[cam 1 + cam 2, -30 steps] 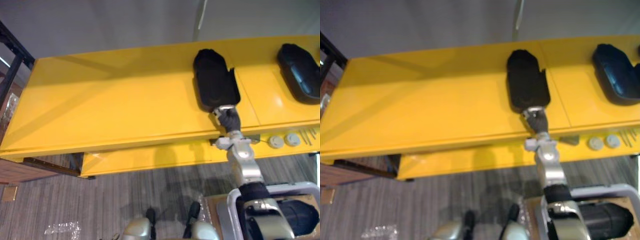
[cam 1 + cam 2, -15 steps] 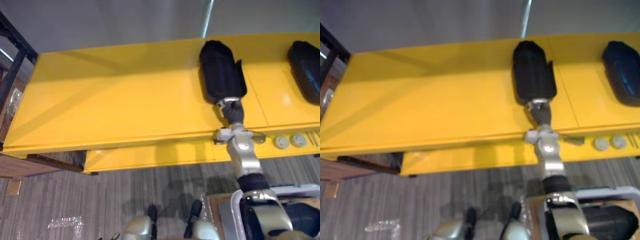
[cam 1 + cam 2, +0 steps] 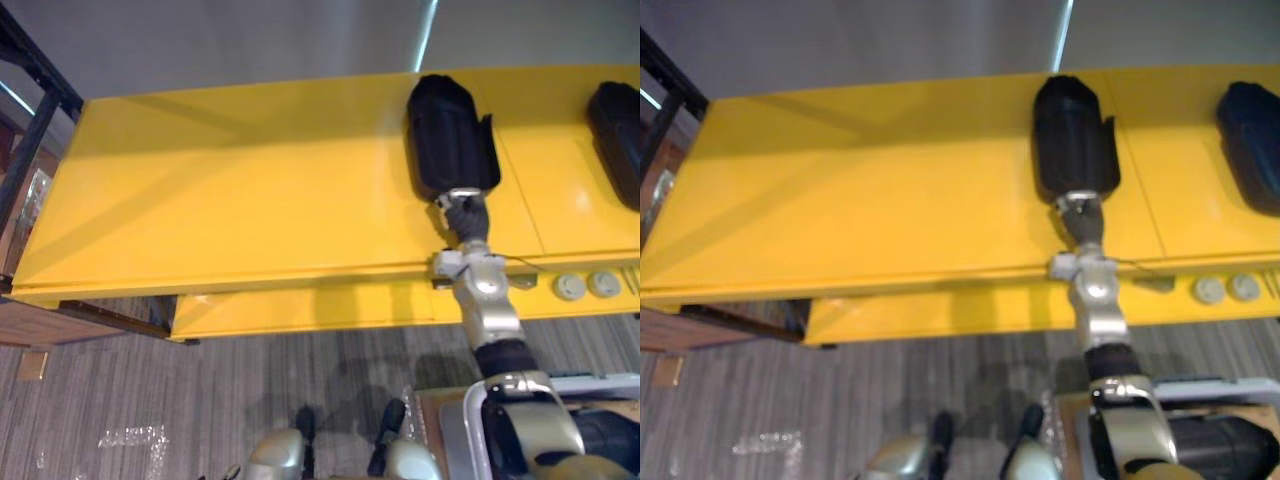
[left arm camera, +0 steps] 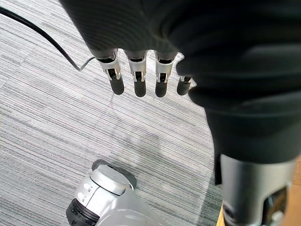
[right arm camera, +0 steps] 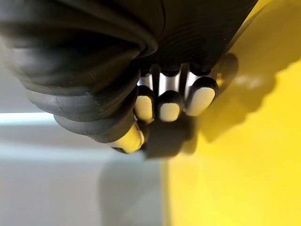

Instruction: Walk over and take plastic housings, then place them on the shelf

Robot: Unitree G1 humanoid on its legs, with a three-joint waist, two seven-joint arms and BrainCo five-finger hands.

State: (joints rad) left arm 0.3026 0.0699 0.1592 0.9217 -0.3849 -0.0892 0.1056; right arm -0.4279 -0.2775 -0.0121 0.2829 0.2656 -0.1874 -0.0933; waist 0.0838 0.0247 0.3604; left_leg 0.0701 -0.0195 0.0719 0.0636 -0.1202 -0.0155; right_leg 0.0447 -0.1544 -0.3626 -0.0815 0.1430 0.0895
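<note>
Right hand (image 3: 463,212) grips the near end of the black housing (image 3: 450,140) on the yellow shelf (image 3: 250,190); its wrist view shows the curled fingers (image 5: 169,110). Left wrist view: left hand (image 4: 139,77), fingers straight, above carpet (image 4: 56,122).

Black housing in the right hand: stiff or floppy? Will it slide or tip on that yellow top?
Probably stiff: the black housing holds its moulded shape with the right hand gripping only its near end. Likely light, for the same reason. The glossy yellow shelf may let it slide; long and low, tipping looks unlikely.
</note>
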